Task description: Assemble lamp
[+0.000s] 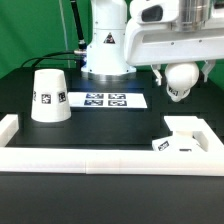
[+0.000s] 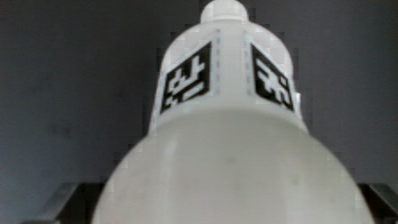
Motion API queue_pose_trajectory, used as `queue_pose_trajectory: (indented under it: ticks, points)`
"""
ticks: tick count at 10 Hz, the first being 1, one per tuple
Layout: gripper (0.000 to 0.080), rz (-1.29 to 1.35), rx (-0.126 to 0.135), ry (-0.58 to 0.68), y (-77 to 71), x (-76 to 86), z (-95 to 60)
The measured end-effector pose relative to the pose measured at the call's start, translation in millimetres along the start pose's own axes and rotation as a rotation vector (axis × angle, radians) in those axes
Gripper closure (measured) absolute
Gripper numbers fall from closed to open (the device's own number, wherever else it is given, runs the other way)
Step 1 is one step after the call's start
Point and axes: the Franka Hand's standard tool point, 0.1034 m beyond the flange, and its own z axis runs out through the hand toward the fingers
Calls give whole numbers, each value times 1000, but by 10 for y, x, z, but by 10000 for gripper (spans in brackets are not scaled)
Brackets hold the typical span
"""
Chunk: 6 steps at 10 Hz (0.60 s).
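Note:
My gripper [image 1: 179, 72] is shut on the white round-topped bulb [image 1: 180, 82] and holds it in the air at the exterior view's right, above the table. In the wrist view the bulb [image 2: 222, 120] fills the picture, tags on its neck, and my fingers show at the bottom corners. The flat square base [image 1: 186, 136] lies on the table below the bulb, at the right by the front rail. The truncated-cone shade [image 1: 50, 96] stands upright at the exterior view's left.
The marker board [image 1: 106, 99] lies flat in the middle of the black table, in front of the arm's base [image 1: 105, 50]. A long white rail [image 1: 100, 160] runs along the front, with a short piece [image 1: 8, 128] at the left.

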Motion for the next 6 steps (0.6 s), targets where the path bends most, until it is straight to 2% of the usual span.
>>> queue_pose_trajectory:
  ticks: [1,3,4,6]
  points:
    - [222,0,1,91,-3,96,-1]
    - [222,-4,-3,195,8,84,29]
    - [222,-15,-5,274,19,152,5]
    - [222,-48,-17,410,85,152,-84]
